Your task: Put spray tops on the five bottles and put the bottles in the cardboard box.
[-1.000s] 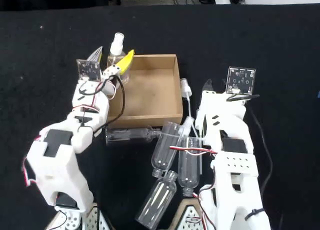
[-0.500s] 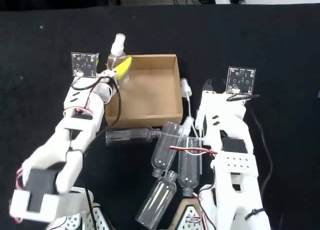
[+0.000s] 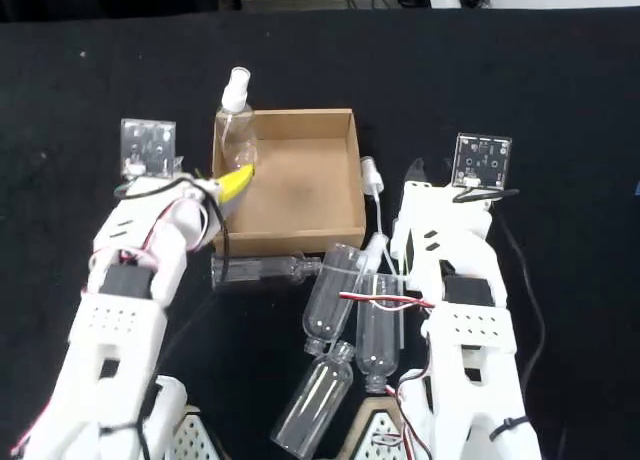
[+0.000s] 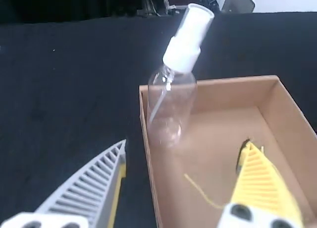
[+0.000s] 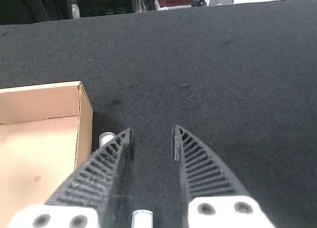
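Black cloth tabletop (image 3: 520, 70), dark room clutter behind it. Left arm had pulled back toward its base over the last second. Its hand (image 4: 185, 144) was at the capped bottle (image 3: 235, 120) earlier; at this moment it was wide open, held nothing, and sat back from the bottle. The grey finger was outside the left wall of the cardboard box (image 3: 300, 195) and the yellow finger was over the box floor.

The capped bottle stood upright on its own at the box's far-left corner, looking to be just inside, with its spray top (image 4: 188, 37) on. Judged: bottle one done and released, four to go.

Just in front of the box's near wall lay one uncapped bottle (image 3: 262, 271). Three more (image 3: 333, 295) (image 3: 378, 330) (image 3: 315, 398) lay in a loose cluster nearer the arm bases. A loose spray top (image 3: 372, 175) with its tube lay just right of the box's right wall.

The right hand (image 5: 151, 130) was to the right of the box, partly open and empty, and had not moved.

The left wrist view gave the dip tube inside the capped bottle and the fingers straddling the wall. The high view gave the loose bottles. The right wrist view put the loose top between the box wall and the hand's near finger.
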Robot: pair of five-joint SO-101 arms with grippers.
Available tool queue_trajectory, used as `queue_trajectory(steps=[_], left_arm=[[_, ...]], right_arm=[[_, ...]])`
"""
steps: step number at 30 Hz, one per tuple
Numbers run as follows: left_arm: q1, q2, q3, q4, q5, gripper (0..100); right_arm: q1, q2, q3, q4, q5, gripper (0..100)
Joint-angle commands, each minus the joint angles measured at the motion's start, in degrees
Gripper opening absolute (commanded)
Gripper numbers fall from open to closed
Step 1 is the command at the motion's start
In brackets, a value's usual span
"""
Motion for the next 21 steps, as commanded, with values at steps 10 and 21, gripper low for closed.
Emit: queue_trajectory(steps=[10,21], left_arm=[[-0.7,-16.2,8.2,14.8,-20.5,33],[-0.7,-3.3,-6.5,34.6,-23.1,33]], right_arm=[[-0.4,-0.4,1.8,-5.5,0.4,11.3],[-0.5,-0.4,1.9,-5.5,0.4,11.3]])
